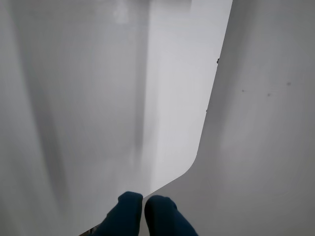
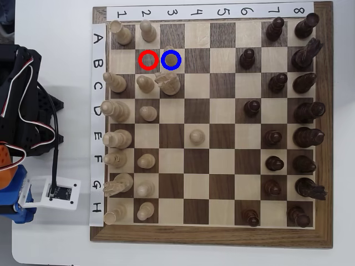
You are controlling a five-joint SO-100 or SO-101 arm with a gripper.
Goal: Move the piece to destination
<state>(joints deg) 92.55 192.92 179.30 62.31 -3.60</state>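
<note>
In the overhead view the chessboard [image 2: 211, 235] fills the middle and right. The blue ring [image 2: 172, 60] marks the light square B3. A small pale pawn [image 2: 168, 52] seems to stand inside it, half covered by the drawn ring. The red ring [image 2: 147, 60] marks the dark square beside it, which looks empty. My gripper [image 1: 143, 204] has blue fingers pressed together with nothing between them. It hangs over the white table's rounded corner, far from the board. In the overhead view its blue part [image 2: 16, 208] sits at the lower left.
Pale pieces stand along the board's left columns, with a carved knight [image 2: 167, 83] just below the blue ring and a lone pawn [image 2: 196, 136] mid-board. Dark pieces line the right side. The black arm base with cables [image 2: 22, 100] and a white camera box [image 2: 58, 191] lie left of the board.
</note>
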